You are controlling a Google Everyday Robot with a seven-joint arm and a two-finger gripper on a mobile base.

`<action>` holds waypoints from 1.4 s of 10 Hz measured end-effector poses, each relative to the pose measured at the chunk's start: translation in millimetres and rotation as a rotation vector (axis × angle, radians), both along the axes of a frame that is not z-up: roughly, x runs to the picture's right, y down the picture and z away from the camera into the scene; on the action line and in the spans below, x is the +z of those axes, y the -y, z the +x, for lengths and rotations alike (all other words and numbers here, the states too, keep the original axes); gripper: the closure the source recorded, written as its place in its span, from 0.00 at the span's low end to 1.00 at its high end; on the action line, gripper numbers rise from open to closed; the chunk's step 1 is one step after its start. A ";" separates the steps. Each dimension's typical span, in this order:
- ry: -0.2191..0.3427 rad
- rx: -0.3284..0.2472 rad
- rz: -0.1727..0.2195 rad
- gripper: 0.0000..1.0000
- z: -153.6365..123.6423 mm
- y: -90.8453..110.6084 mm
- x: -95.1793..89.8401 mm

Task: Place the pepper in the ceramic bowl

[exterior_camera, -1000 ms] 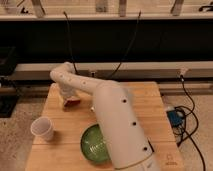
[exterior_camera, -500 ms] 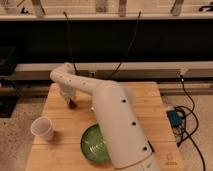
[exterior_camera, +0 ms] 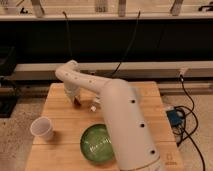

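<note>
Hanging jaws, left rear of table (exterior_camera: pixel 55 112).

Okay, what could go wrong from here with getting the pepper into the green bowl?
The gripper sits low at the slender pepper, far left on the table; the pepper might slip or be pushed aside. A small pale object close beside it could get knocked. The arm hides part of the ceramic bowl, so the drop may be cramped.

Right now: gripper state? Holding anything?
Gripper: shut, perhaps on something thin; it sits low over the far part of the light wooden table, beyond the large glossy green bowl.
</note>
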State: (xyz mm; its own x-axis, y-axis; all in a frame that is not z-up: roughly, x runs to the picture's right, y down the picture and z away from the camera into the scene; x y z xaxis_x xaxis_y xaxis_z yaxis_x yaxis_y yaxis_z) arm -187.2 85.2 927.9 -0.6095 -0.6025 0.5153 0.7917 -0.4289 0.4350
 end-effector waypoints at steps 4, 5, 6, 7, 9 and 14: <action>-0.007 0.008 -0.007 0.99 29.5 -4.7 -15.4; -0.011 0.013 -0.010 0.99 37.2 -5.3 -19.8; -0.013 0.014 -0.015 0.99 40.8 -9.3 -26.2; -0.011 0.016 -0.017 0.99 42.5 -10.3 -29.4; -0.017 0.022 -0.017 0.99 54.9 -10.4 -37.8; -0.021 0.030 -0.019 0.99 76.1 -16.2 -60.8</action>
State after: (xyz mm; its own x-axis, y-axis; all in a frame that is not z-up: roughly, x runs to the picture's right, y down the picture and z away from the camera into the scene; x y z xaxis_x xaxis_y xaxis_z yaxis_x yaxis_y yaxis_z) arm -111.0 101.4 867.1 -0.5801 -0.6107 0.5391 0.8133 -0.3966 0.4258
